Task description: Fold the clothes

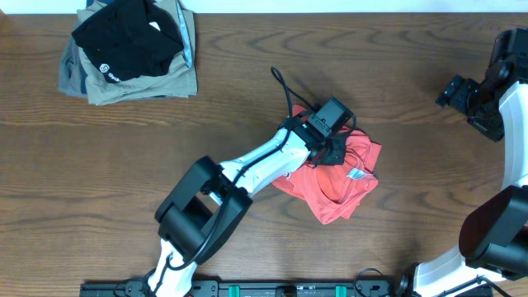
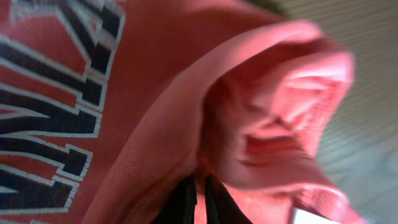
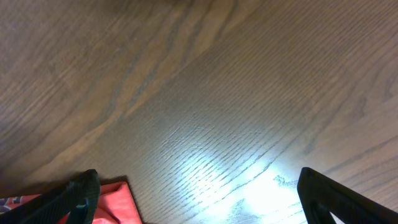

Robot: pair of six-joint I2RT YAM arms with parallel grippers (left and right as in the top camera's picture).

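The clothes, a red-orange T-shirt (image 1: 346, 188), lie crumpled in a heap at the middle of the table, with a white tag (image 1: 356, 174) showing. My left gripper (image 1: 337, 153) reaches down onto the heap's upper left part. In the left wrist view the shirt (image 2: 155, 93) fills the frame with its dark, white-edged lettering (image 2: 56, 118). The left gripper (image 2: 200, 200) is shut there on a pinched fold of the fabric. My right gripper (image 1: 452, 92) hovers at the far right, away from the shirt. In the right wrist view the right gripper (image 3: 199, 199) is open over bare wood, with a shirt corner (image 3: 115, 202) by its left finger.
At the back left corner a folded black garment (image 1: 128, 37) with a small white logo lies on a folded khaki-grey one (image 1: 132, 82). Brown wooden table (image 1: 247, 99) stretches between that pile and the shirt. A black cable (image 1: 285, 87) loops off the left wrist.
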